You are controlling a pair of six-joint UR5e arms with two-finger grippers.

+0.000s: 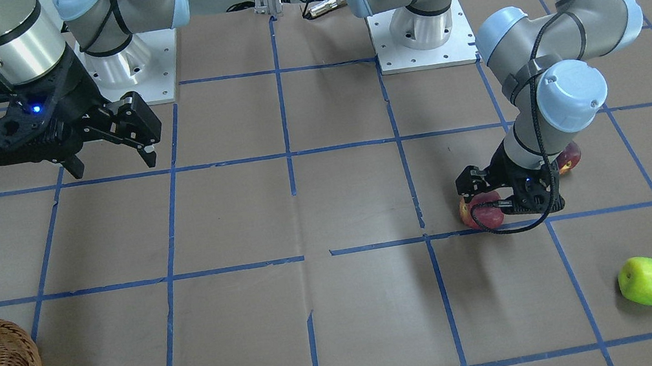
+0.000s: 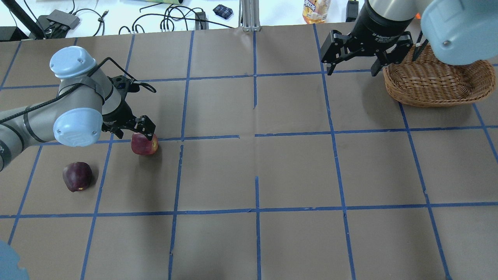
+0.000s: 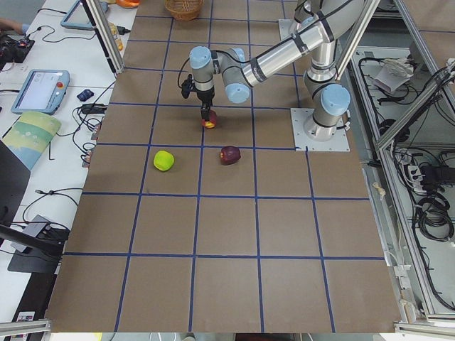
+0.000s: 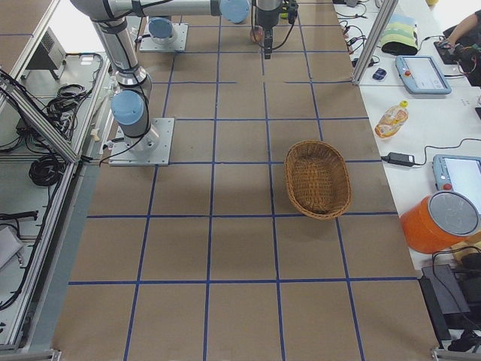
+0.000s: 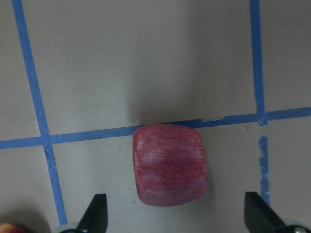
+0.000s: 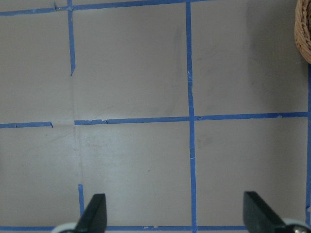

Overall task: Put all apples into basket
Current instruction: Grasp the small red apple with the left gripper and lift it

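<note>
While hovering over the red apple [image 5: 170,165], lower centre of the wrist view, with left gripper [image 5: 175,213] spread wide and empty: looks firm, smooth, roll-prone, so pinch gently across its middle.

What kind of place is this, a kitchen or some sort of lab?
Probably a robotics lab. A left arm and a right arm are bolted to a paper-covered table marked with a blue tape grid. A teach pendant and loose cables lie on benches beside it.
</note>
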